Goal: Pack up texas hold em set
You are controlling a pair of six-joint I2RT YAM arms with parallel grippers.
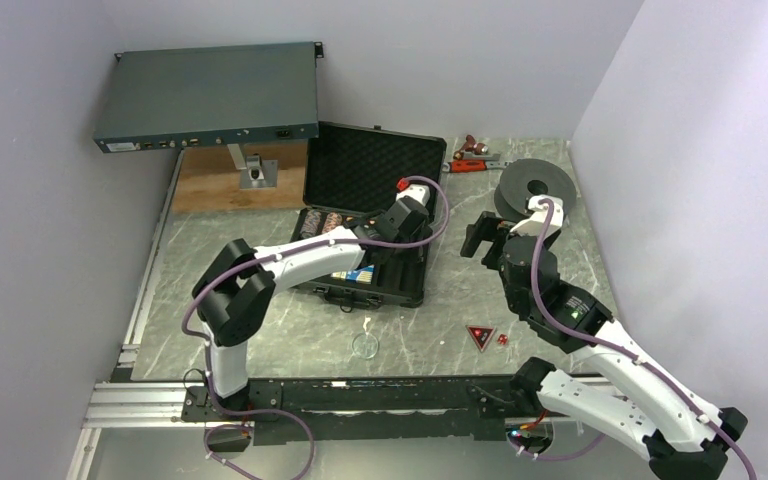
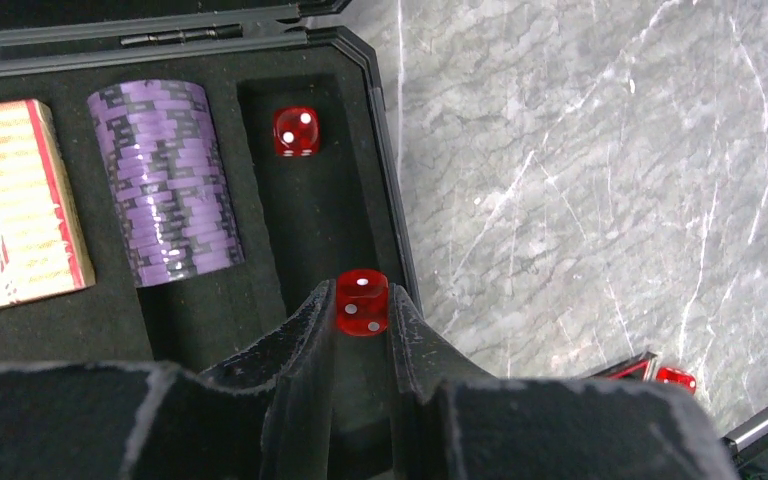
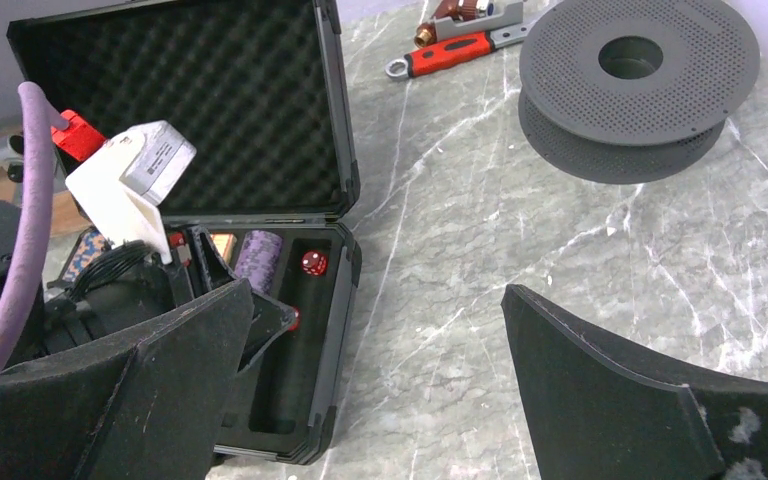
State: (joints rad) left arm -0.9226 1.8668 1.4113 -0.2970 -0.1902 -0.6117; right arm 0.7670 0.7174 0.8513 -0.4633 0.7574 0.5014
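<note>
This looks like a robotics lab test cell. Plain pale walls (image 1: 680, 150) box in a marble-patterned table (image 1: 260, 340) on three sides. A left arm (image 1: 290, 260) and a right arm (image 1: 600, 345) are mounted on a black rail (image 1: 360, 385) at the near edge, beside an aluminium frame (image 1: 135, 405), and a purple cable (image 3: 28, 200) runs along the left one. A grey-blue rack unit (image 1: 210, 95) is raised on a stand (image 1: 250, 165) over a wooden board (image 1: 220, 188). A wrench (image 3: 450, 52) and a black spool (image 3: 640, 85) lie at the back.

No lettering legible; red die (image 2: 296, 131) in case (image 2: 385, 150) slot shows two white pips; card deck (image 2: 20, 200) print too blurred to read
</note>
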